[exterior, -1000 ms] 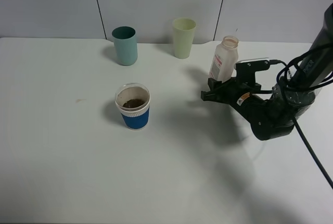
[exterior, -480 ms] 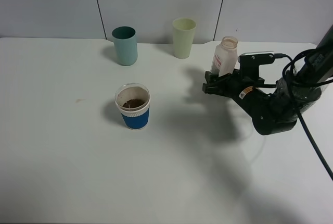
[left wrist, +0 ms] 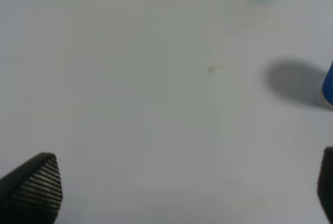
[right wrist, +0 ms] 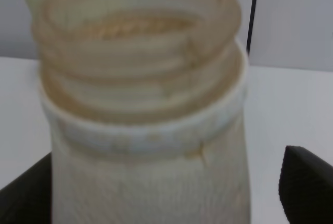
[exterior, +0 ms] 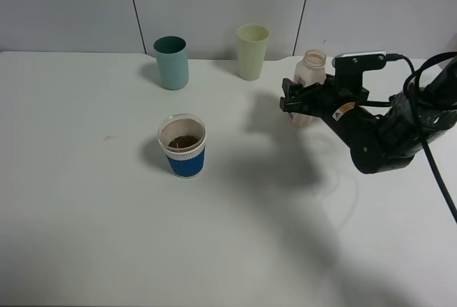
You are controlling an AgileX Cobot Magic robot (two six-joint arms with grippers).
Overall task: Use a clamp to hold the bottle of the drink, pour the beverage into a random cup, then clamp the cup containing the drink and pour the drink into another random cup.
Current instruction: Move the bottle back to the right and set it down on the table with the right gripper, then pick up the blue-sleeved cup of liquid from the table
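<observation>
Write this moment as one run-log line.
phase: plastic bottle standing on table | right jaws: open, flanking it | left jaws: open above table | blue cup: holds brown beverage | teal tumbler: upright

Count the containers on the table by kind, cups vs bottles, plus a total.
Cups: 3 (blue cup, teal cup, pale green cup)
Bottles: 1 (bottle)
Total: 4

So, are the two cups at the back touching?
Apart. The high camera shows bare table between the teal cup and the yellow-green cup.
</observation>
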